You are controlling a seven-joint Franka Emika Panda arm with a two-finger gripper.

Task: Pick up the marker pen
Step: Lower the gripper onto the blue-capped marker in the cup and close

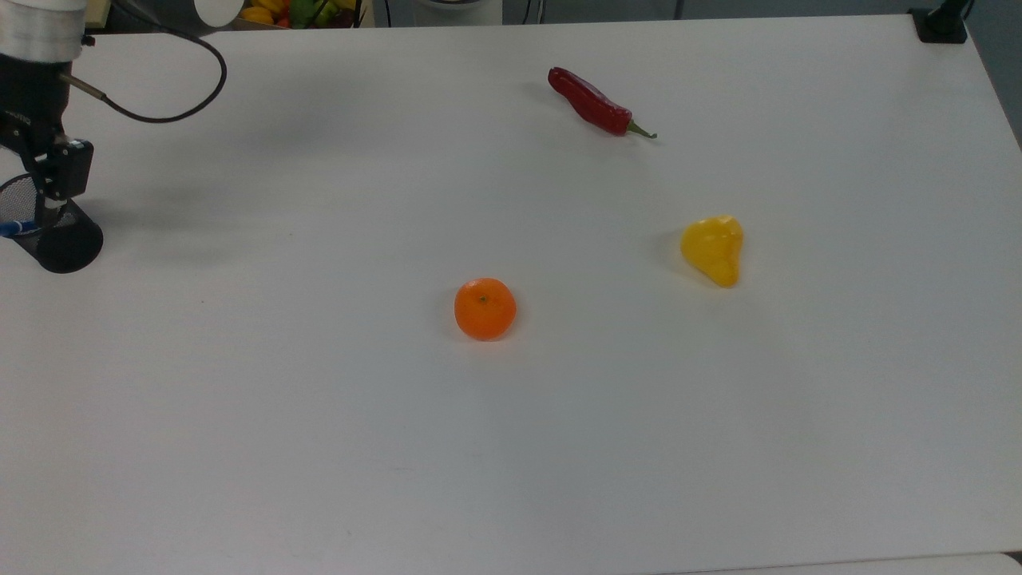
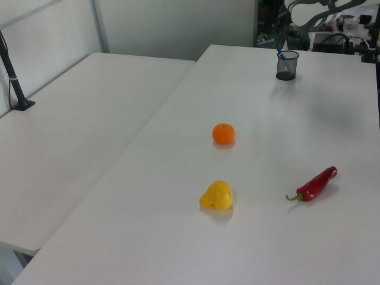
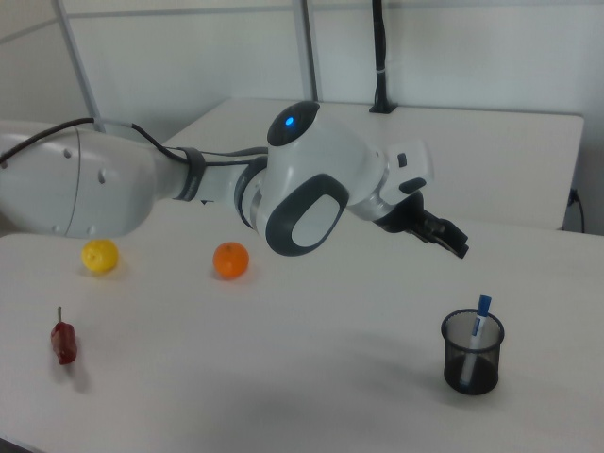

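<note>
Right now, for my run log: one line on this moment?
stage: approach | pincer: above cup | marker pen: in cup, untouched

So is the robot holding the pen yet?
No, nothing is held. The marker pen stands in the black mesh cup, and the gripper hangs above it, apart from the pen.

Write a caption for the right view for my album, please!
Robot arm reaches toward a marker pen standing in a black mesh cup.
</note>
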